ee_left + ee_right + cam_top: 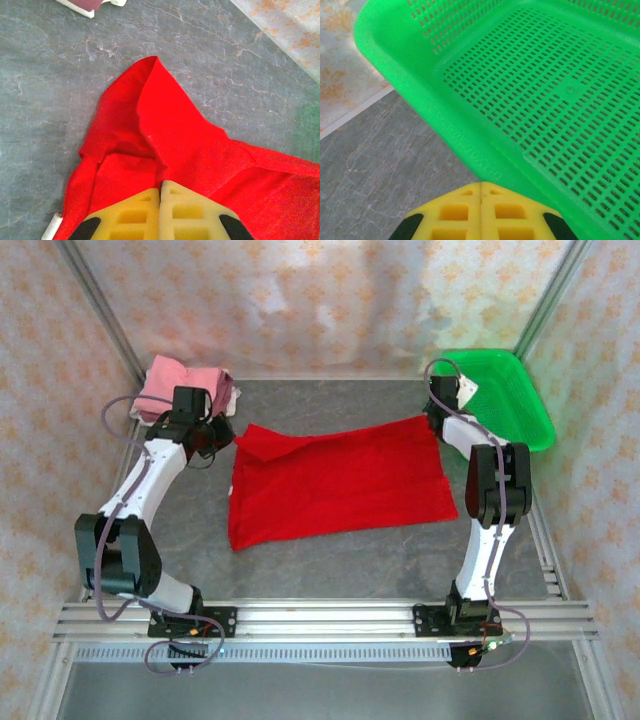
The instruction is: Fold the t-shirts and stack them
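Top: red t-shirt lay spread flat mid table, folded stack at its far left corner. Looked like the first fold.

Left wrist: left claw closed at the shirt's far left corner. Couldn't tell if it pinched cloth.

Right wrist: right claw closed on the shirt's far right corner, beside basket. Next move likely needs it to let go of the far right corner.

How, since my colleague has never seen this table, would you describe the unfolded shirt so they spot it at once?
Start with the grey table. Spread across its middle lies the red t-shirt, its far-left corner flipped over. Unlike the folded pink stack at the table's far-left corner and the green basket at far right, it is bright red and unfolded.
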`<state>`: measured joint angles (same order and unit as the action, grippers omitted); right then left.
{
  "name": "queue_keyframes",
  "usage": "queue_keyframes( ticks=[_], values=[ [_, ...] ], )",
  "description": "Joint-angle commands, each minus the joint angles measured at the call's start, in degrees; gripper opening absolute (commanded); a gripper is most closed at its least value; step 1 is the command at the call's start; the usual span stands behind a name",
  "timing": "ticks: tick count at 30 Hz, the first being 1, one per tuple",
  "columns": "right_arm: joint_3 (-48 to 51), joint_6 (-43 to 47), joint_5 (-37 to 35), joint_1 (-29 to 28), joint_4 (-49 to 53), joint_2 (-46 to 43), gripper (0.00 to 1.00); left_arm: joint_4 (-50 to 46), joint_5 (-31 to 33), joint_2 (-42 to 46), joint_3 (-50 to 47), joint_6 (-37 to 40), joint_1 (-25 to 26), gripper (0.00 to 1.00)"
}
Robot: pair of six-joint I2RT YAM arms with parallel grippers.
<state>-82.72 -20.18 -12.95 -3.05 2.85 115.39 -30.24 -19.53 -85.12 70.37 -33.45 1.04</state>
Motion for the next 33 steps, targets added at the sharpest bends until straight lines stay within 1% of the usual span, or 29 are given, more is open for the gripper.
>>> queue_keyframes(
  ticks=[1, 7, 14, 19, 23, 24, 25, 26, 27, 28, 29, 30, 32, 33],
  values=[
    [1.2, 1.1, 1.4, 0.5, -1.8, -1.7, 0.00, -3.3, -1.2, 2.4, -1.8, -0.7, 0.0, 0.00],
    [3.2, 1.2, 0.2, 0.5, -1.0, -4.0, 0.00, -4.9, -1.8, 5.9, -5.3, -1.5, 0.0, 0.00],
    [8.2, -1.1, 0.4, 0.5, 0.1, -8.1, 0.00, -8.3, 0.2, 10.1, -7.4, -0.7, -0.4, 0.00],
    [11.4, -2.0, -0.2, 0.5, 1.3, -9.5, 0.00, -8.8, -1.8, 11.1, -9.1, -1.2, -0.5, 0.00],
    [14.6, -2.7, -0.2, 0.5, 2.7, -11.3, 0.00, -9.0, -3.3, 12.7, -12.4, -1.8, -0.5, 0.00],
    [15.7, -2.8, -0.2, 0.5, 2.8, -12.1, 0.01, -8.9, -3.9, 13.4, -13.5, -2.2, -0.5, 0.00],
    [16.6, -2.8, -0.2, 0.5, 3.2, -13.1, 0.06, -8.6, -4.9, 14.0, -14.9, -2.7, -0.5, 0.00],
    [17.6, -3.1, -0.6, 0.5, 3.4, -14.0, 0.13, -8.5, -5.2, 14.7, -15.8, -2.9, -0.5, 0.00],
    [18.6, -3.0, -0.8, 0.5, 3.4, -14.9, 0.23, -9.2, -4.6, 15.5, -16.6, -2.9, -0.5, 0.13],
    [18.9, -2.9, -0.9, 0.5, 4.5, -15.5, 0.30, -9.9, -3.5, 16.3, -17.4, -2.8, -0.5, 0.30],
    [18.7, -2.9, -1.1, 0.5, 6.1, -15.8, 0.34, -10.0, -2.9, 17.1, -18.3, -2.9, -0.5, 0.39],
    [18.4, -2.6, -1.3, 0.5, 7.5, -16.3, 0.36, -9.5, -2.7, 17.9, -19.4, -3.1, -0.6, 0.43],
    [17.9, -2.0, -1.1, 0.5, 9.5, -17.3, 0.37, -7.9, -3.3, 18.3, -20.6, -3.0, -0.7, 0.44],
    [17.5, -1.9, 0.1, 0.5, 10.5, -17.8, 0.37, -7.1, -3.1, 17.9, -20.8, -2.8, -0.7, 0.43]
  ],
)
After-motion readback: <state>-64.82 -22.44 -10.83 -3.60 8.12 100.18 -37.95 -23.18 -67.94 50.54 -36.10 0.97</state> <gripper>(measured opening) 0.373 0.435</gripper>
